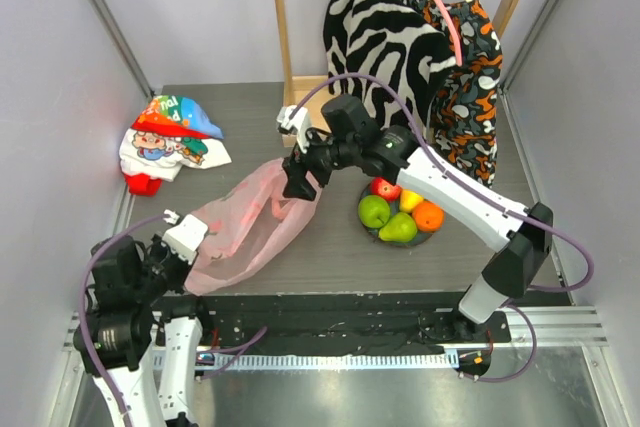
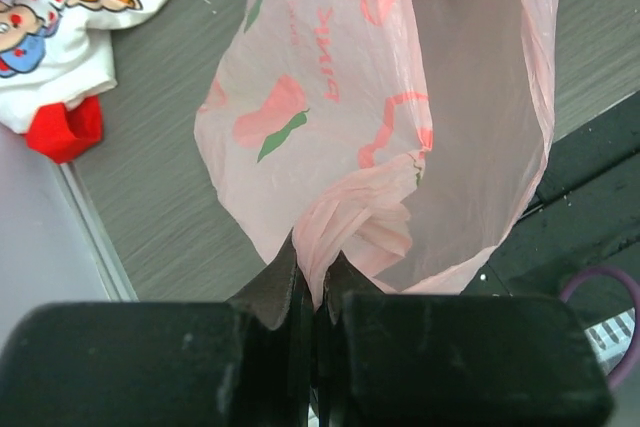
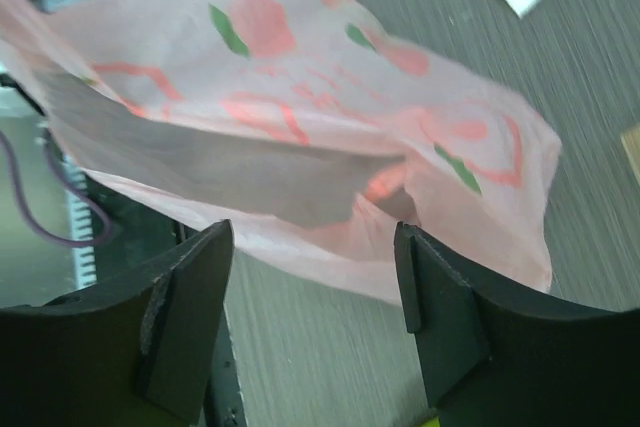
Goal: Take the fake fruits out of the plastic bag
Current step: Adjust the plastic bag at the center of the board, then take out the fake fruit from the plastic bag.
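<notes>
Pinching a gathered fold of the plastic bag point(image 2: 400, 147) between closed jaws, the left gripper point(image 2: 315, 292) anchors the pink film's near end at the lower left of the overhead view, while the right gripper point(image 3: 310, 317) hangs over the bag's far end at centre frame, its fingers point(image 3: 180, 317) spread wide with nothing between them; five fake fruits point(image 1: 400, 209) – a red apple point(image 1: 383, 187), green apple point(image 1: 373, 210), pear point(image 1: 398, 229), orange point(image 1: 428, 215) and yellow piece point(image 1: 410, 199) – sit clustered in a dark bowl just right of the bag and apart from it, so the job looks close to done; the film reads flat and see-through from both wrists, though folds may hide something small, so a careful finish would hold the left pinch firm, have the right fingers close on a single layer at the mouth instead of a bunched wad, then raise the closed end slowly so any straggler slides out toward the pile and not off the table edge
</notes>
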Controlling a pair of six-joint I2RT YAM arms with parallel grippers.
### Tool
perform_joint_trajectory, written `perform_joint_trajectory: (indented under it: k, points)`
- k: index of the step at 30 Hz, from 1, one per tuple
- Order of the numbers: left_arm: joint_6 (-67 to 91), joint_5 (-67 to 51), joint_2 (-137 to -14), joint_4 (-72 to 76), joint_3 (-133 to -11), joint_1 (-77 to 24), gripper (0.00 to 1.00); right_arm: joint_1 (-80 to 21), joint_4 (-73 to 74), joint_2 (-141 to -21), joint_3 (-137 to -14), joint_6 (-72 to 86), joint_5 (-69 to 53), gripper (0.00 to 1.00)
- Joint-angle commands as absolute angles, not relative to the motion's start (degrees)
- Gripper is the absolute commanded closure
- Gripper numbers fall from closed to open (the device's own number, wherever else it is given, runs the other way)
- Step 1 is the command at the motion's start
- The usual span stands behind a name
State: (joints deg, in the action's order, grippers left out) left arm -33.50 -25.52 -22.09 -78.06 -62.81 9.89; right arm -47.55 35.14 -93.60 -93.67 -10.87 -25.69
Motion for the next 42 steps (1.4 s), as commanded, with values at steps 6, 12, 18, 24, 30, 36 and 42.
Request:
perform_joint_trajectory:
  k: [6,12,18,24,30,36,42]
  points:
    - [-29.37,-24.62,-27.94,-76.3,-62.84,10.2,1.0,-48.95,35.06,-103.87,-100.19,-14.67,-39.72,0.43]
    - [-22.16,-17.84,-27.25,-71.37,-65.39,10.02,1.0,-49.92,41.22,-111.09,-104.41,-20.3,-42.1,0.46]
    - [-20.83,-18.46,-25.14,-74.44,-66.36,9.93,1.0,-52.03,33.14,-115.31,-105.03,-13.65,-35.96,0.47]
    - [-20.66,-19.33,-26.19,-75.5,-67.85,10.02,1.0,-52.12,27.25,-121.1,-107.84,-5.91,-26.57,0.36]
    - [-21.44,-22.67,-28.12,-77.69,-70.13,10.02,1.0,-52.03,23.56,-128.92,-112.67,3.24,-15.66,0.24]
    - [-23.03,-23.55,-28.56,-79.72,-69.61,10.02,1.0,-52.12,21.01,-135.08,-118.47,8.34,-13.28,0.18]
    - [-23.73,-23.82,-28.74,-82.35,-69.43,10.11,1.0,-52.03,18.37,-142.9,-126.54,12.3,-12.83,0.17]
